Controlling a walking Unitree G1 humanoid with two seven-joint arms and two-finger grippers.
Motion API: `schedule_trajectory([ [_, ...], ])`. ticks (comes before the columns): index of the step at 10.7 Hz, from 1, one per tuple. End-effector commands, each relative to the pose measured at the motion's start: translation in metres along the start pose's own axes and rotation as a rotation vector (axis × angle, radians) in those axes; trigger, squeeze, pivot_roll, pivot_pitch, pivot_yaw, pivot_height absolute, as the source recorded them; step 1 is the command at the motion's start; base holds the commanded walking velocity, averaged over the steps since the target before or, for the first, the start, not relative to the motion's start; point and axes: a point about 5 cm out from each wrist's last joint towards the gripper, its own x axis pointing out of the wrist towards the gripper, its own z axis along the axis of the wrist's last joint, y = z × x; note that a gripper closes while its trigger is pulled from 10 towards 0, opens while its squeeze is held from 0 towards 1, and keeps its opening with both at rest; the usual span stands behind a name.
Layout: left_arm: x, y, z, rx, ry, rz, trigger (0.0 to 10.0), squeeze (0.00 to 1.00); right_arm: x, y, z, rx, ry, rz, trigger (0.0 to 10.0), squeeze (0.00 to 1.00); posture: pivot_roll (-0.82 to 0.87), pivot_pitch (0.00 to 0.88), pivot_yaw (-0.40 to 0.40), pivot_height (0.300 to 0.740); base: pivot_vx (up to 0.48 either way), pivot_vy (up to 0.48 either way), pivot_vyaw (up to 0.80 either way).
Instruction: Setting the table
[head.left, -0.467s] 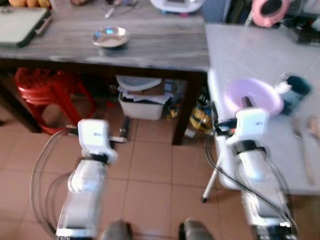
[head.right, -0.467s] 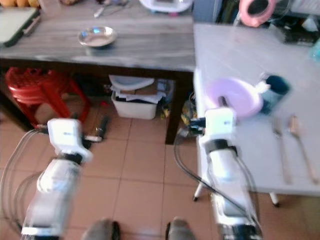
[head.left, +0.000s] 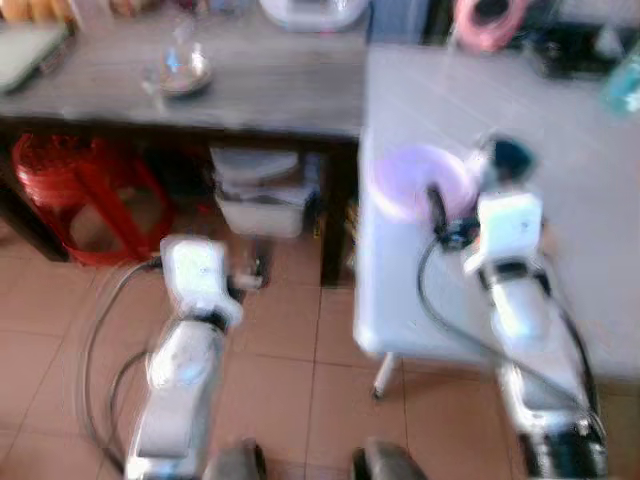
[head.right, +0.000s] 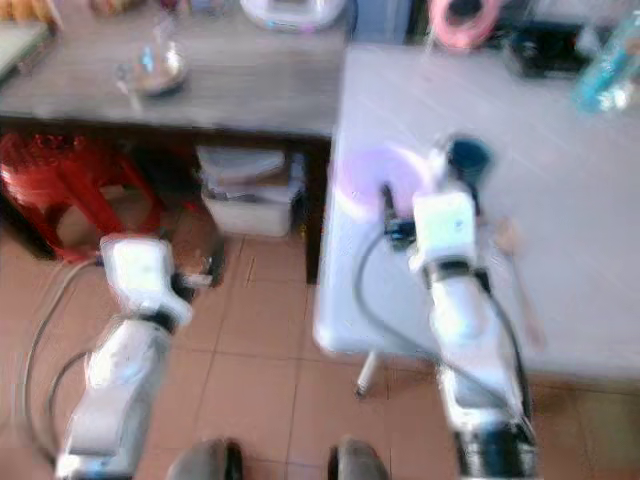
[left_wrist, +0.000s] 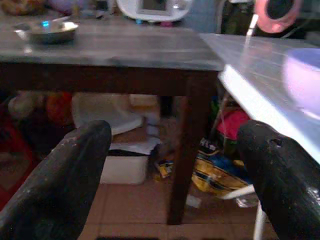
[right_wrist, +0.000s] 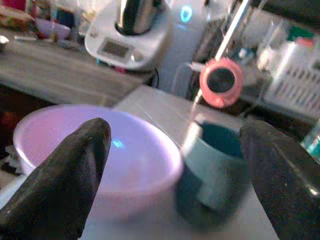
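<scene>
A pale purple bowl (head.left: 410, 178) stands near the left edge of the white table (head.left: 590, 250), with a dark teal cup (head.left: 510, 155) just to its right. My right gripper (right_wrist: 175, 132) hovers well above that table edge, open, with one of its fingers (right_wrist: 65, 175) in front of the bowl (right_wrist: 95, 150) and the other beside the cup (right_wrist: 215, 170). A spoon (head.right: 512, 245) lies to the right of my right arm. On the wooden table (head.left: 260, 85) sits a small metal bowl (head.left: 185, 72). My left gripper (left_wrist: 172, 132) hangs open over the floor, holding nothing.
Under the wooden table are a red stool (head.left: 75, 185) and a white bin (head.left: 260, 195). A white appliance (head.left: 310, 10), a pink round object (head.left: 488, 20) and a blue bottle (head.right: 605, 70) stand at the back. Tiled floor lies between my arms.
The whole picture has shifted left and blurred, so the camera has turned right. My right wrist now sits to the right of the bowl, close to the cup, rather than straight behind the bowl.
</scene>
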Motion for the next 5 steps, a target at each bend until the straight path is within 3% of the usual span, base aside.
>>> schedule_trajectory([
  [1,-0.002,0.008,0.001,0.014,0.004,0.029,10.0,0.00,0.005,0.006,0.003,0.014,-0.003,0.045,10.0,0.53,-0.04,0.136,0.001,0.740,0.000,0.000,0.00],
  [2,-0.003,0.009,-0.001,0.014,0.013,0.035,10.0,0.00,0.015,0.012,0.010,0.009,-0.035,0.128,10.0,1.00,-0.04,0.138,0.007,0.740,0.000,0.000,0.00],
  [3,-0.003,0.008,-0.001,0.014,0.014,0.034,10.0,0.00,0.020,0.016,0.014,0.012,-0.052,0.193,10.0,1.00,-0.04,0.139,0.008,0.740,0.000,0.000,0.00],
  [4,-0.003,0.008,-0.001,0.012,0.014,0.033,10.0,0.00,0.025,0.025,0.015,-0.001,-0.046,0.307,10.0,0.20,-0.04,0.139,0.008,0.740,0.000,0.000,0.00],
  [5,-0.003,0.007,-0.001,0.012,0.014,0.032,10.0,0.00,0.028,0.028,0.016,-0.008,-0.044,0.350,10.0,0.00,-0.04,0.141,0.007,0.740,0.000,0.000,0.00],
])
